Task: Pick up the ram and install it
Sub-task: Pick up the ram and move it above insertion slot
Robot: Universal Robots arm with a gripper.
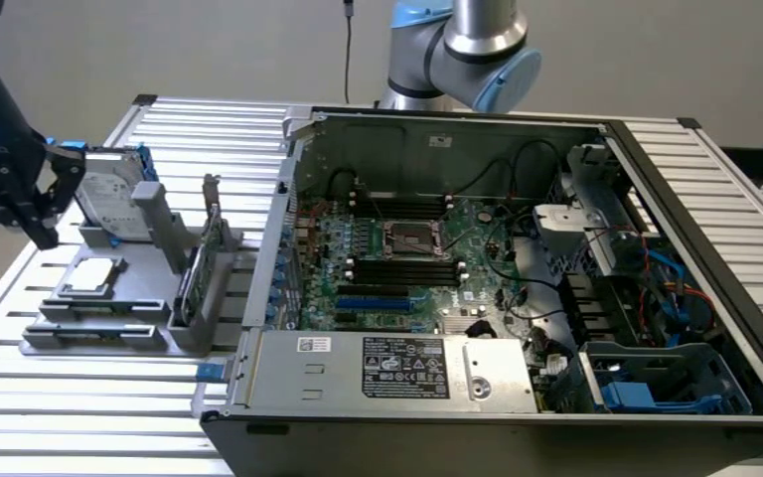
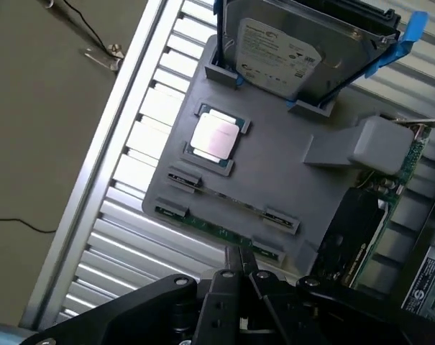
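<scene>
Hovering above the grey tray [image 1: 103, 260], the end effector [image 1: 40, 224] has its fingers drawn together with nothing between them; in the wrist view its tips [image 2: 242, 262] sit just over the tray's edge.

The ram [image 2: 213, 228] lies along that same tray edge, standing on its long side in a pair of clips with its green top edge exposed [image 1: 90, 333]. A thinner strip sits in the next holder inward, and I cannot tell what it is. Past that, mid-tray, a CPU [image 2: 216, 136] lies flat.

A hard drive [image 2: 282, 47] with blue rails stands upright at the tray's opposite end from the ram. A card [image 1: 196, 268] stands on edge along the tray's side toward the open case [image 1: 265, 248], beside a grey post [image 2: 379, 144].

The tray and case both rest on the slatted bench [image 1: 37, 397], the case just beside the tray, its motherboard [image 1: 408, 258] exposed.
</scene>
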